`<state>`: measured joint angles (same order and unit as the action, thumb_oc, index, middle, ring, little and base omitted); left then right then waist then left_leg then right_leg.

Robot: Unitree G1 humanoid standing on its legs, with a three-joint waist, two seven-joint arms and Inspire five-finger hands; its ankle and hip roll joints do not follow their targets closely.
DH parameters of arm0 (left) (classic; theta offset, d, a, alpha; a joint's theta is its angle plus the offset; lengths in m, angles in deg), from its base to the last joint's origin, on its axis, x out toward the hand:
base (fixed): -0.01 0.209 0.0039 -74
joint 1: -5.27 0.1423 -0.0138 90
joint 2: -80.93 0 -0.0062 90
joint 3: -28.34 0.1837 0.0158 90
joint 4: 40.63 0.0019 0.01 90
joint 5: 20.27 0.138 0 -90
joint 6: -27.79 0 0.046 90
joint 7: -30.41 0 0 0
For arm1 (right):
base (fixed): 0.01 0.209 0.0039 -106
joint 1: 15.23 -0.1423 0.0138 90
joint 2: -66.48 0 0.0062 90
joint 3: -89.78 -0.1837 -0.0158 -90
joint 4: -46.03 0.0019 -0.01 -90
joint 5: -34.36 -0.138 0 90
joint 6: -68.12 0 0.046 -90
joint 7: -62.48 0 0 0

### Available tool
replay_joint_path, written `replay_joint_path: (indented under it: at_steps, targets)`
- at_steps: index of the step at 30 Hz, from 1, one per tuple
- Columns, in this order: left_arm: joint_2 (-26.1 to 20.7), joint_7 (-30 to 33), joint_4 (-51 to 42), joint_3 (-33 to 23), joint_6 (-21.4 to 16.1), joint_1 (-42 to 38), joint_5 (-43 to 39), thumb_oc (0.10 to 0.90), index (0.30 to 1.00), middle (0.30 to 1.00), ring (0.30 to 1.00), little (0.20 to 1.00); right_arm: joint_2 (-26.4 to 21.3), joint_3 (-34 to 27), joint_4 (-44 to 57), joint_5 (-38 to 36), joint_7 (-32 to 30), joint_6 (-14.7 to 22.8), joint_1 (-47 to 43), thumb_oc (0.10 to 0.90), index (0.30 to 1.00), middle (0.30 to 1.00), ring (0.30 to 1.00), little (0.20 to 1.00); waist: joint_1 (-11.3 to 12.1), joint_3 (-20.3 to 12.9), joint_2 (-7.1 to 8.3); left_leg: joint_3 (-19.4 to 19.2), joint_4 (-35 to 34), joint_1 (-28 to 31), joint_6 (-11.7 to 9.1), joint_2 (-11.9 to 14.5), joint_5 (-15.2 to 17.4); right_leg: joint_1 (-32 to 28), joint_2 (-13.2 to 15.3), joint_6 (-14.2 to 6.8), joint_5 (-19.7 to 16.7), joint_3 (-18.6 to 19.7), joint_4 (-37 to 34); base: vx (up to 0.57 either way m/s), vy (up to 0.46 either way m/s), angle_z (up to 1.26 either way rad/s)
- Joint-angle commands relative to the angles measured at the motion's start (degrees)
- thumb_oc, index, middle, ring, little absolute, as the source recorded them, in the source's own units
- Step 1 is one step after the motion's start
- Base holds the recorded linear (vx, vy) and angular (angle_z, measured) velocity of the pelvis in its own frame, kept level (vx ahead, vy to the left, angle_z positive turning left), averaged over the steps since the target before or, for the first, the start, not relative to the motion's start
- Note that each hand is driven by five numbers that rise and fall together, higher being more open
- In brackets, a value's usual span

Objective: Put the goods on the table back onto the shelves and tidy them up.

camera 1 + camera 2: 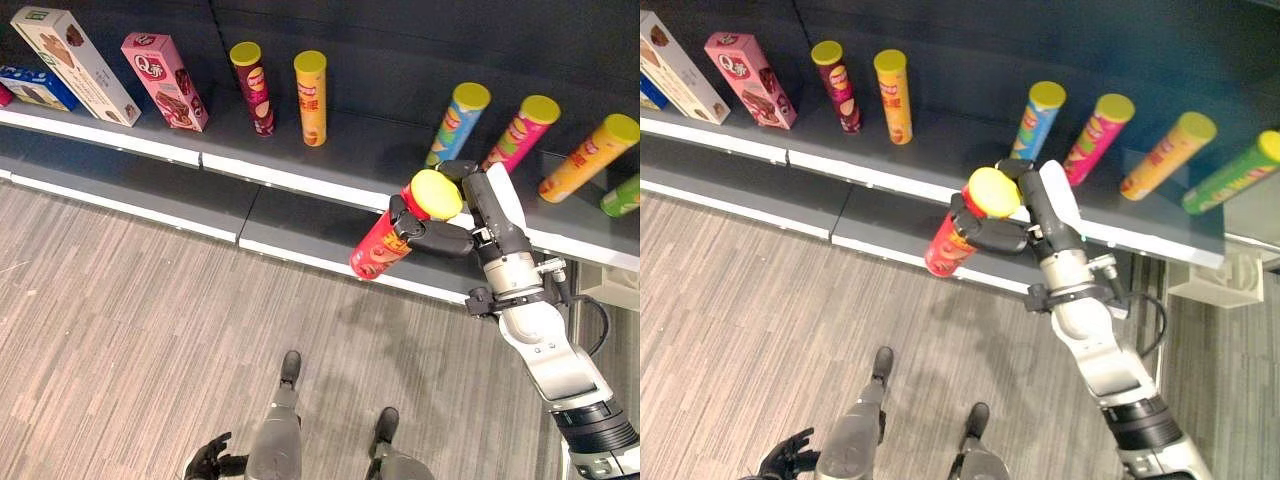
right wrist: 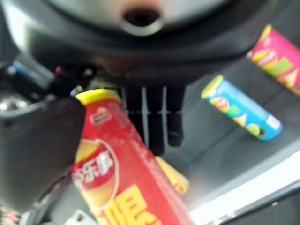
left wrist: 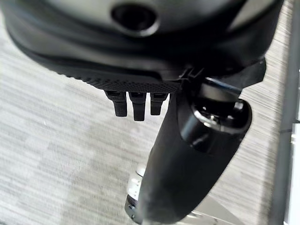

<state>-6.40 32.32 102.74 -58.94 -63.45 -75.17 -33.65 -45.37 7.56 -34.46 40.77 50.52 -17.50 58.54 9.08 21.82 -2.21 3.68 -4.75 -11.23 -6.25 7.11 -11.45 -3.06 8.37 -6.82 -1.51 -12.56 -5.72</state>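
On the shelf (image 1: 330, 160) sit six chip cans, while the right robot hand (image 1: 440, 235) grips a seventh, red can (image 1: 385, 245).

Shop: snack-stocked shelves (image 1: 300, 180)

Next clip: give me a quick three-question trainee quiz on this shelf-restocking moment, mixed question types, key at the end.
1. True or false: the right hand is curled round a red can with a yellow lid.
2. Multiple choice: where is the red can? A) standing on the shelf B) held in front of the shelf's edge, tilted C) lying on the floor
3. Short answer: where does the left hand show, and does it hold anything?

Key: 1 true. 2 B. 3 Hanging beside the leg at the robot's left side, holding nothing visible.
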Motion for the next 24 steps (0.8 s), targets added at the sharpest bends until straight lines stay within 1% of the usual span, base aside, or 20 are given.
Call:
replay_joint_path:
  at_steps: [1,3,7,9,10,11,12,14,17,18,20,21,24]
  targets:
    - [-4.6,1.5,-2.5,2.1,-1.9,0.5,0.8,0.8,0.9,0.9,0.9,0.9,-0.4,-2.7,7.6,1.6,-5.1,4.5,-10.8,0.4,0.3,0.3,0.3,0.3,0.7,-5.7,0.61,0.6,2.0,-0.7,0.8,-2.1,5.6,3.2,-1.7,1.0,6.5,0.2,6.3,0.07,0.176,-0.23]
    - [-5.3,2.0,-3.0,2.1,-2.0,0.6,-0.1,0.8,0.9,0.9,0.9,0.9,0.4,-1.4,7.2,2.8,-6.1,4.1,-14.2,0.4,0.3,0.3,0.3,0.3,1.6,-4.9,0.66,-0.3,3.1,-1.0,1.7,-3.0,6.3,4.2,-0.5,0.4,5.3,1.3,6.3,0.04,0.15,-0.27]
    - [-5.6,2.5,-3.3,2.1,-2.1,0.7,-0.8,0.8,0.9,0.9,0.9,0.9,0.1,-0.7,6.2,5.1,-7.7,3.4,-17.7,0.4,0.3,0.3,0.3,0.3,2.3,-4.5,0.75,-1.1,3.1,-1.6,2.5,-3.7,6.8,5.4,0.4,-0.5,3.9,1.8,5.3,0.02,0.072,-0.28]
    - [-5.7,3.2,-4.5,3.1,-2.6,0.4,-1.0,0.8,0.9,0.9,0.9,0.9,-1.3,-0.8,4.3,11.0,-10.7,1.6,-21.0,0.4,0.3,0.3,0.3,0.3,2.8,-4.2,0.69,-1.1,1.9,-2.1,2.8,-4.3,6.6,6.4,1.0,-1.2,3.1,1.6,4.6,0.02,0.056,-0.05]
    - [-5.6,3.3,-4.5,3.1,-2.6,0.4,-1.0,0.8,0.9,0.9,0.9,0.9,-1.3,-0.7,4.2,11.1,-10.8,1.6,-21.1,0.4,0.3,0.3,0.3,0.3,2.8,-4.2,0.68,-1.1,1.9,-2.1,2.8,-4.3,6.6,6.5,1.0,-1.2,3.1,1.7,4.6,0.01,0.014,-0.07]
    - [-5.9,3.6,-5.2,4.0,-3.0,0.2,-0.6,0.8,0.9,0.9,0.9,0.9,-2.4,-0.3,1.6,14.4,-13.1,0.4,-23.5,0.4,0.3,0.3,0.3,0.3,3.2,-3.9,0.71,-1.0,1.7,-2.4,2.8,-4.5,6.6,6.8,1.1,-1.3,3.0,1.6,4.5,0.0,0.003,-0.08]
    - [-6.2,3.9,-6.9,4.7,-3.4,0.1,-0.3,0.8,0.9,0.9,0.9,0.9,-3.5,1.3,-1.3,17.6,-14.7,-0.8,-26.2,0.4,0.3,0.3,0.3,0.3,3.6,-3.4,0.64,-0.8,1.8,-2.8,2.9,-4.6,6.6,7.2,1.2,-1.5,2.8,1.4,4.4,0.0,-0.004,-0.1]
    - [-6.8,4.1,-8.4,5.3,-3.8,0.0,-0.8,0.8,0.9,0.9,0.9,0.9,-4.4,2.2,-3.8,19.3,-15.7,-1.8,-28.3,0.4,0.3,0.3,0.3,0.3,4.0,-3.2,0.71,-0.5,1.7,-3.2,2.9,-4.7,6.5,7.4,1.2,-1.5,2.6,1.2,4.2,0.0,-0.012,-0.09]
    - [-7.0,4.4,-9.1,5.6,-4.0,-0.1,-1.0,0.8,0.9,0.9,0.9,0.9,-5.0,3.1,-5.5,20.2,-16.7,-2.3,-30.1,0.4,0.3,0.3,0.3,0.3,4.3,-3.0,0.66,-0.3,1.7,-3.4,2.9,-4.7,6.5,7.6,1.2,-1.6,2.6,1.0,4.2,0.0,-0.01,0.04]
    - [-7.6,4.8,-9.6,6.3,-4.4,-0.8,-1.4,0.8,0.9,0.9,0.9,0.9,-5.7,4.5,-9.1,21.2,-18.4,-3.3,-33.2,0.4,0.3,0.3,0.3,0.3,5.4,-2.6,0.61,0.3,1.6,-4.0,2.9,-5.0,6.3,7.8,1.3,-1.7,2.5,0.6,4.1,0.0,-0.03,0.06]
    - [-8.0,5.2,-9.8,6.6,-4.6,-1.3,-1.9,0.8,0.9,0.9,0.9,0.9,-6.6,5.6,-11.2,22.0,-19.3,-4.0,-35.2,0.4,0.3,0.3,0.3,0.3,5.9,-2.1,0.56,0.8,1.7,-4.6,2.9,-5.2,6.2,8.0,1.3,-1.8,2.6,0.3,4.1,0.0,-0.026,0.06]
    - [-7.9,5.2,-9.8,6.6,-4.6,-1.4,-1.9,0.8,0.9,0.9,0.9,0.9,-6.7,5.8,-11.5,22.0,-19.4,-3.9,-35.5,0.4,0.3,0.3,0.3,0.3,5.8,-2.1,0.5,0.9,1.7,-4.7,2.9,-5.2,6.2,8.1,1.3,-1.8,2.6,0.3,4.1,0.0,-0.02,0.16]
    - [-8.6,5.6,-10.3,7.3,-5.0,-2.0,-1.8,0.8,0.9,0.9,0.9,0.9,-8.0,7.0,-14.4,22.6,-20.6,-4.8,-38.2,0.4,0.3,0.3,0.3,0.3,7.0,-1.6,0.27,1.9,1.7,-5.8,2.9,-5.5,6.0,8.4,1.7,-2.1,2.5,-0.6,4.2,0.0,-0.018,0.13]
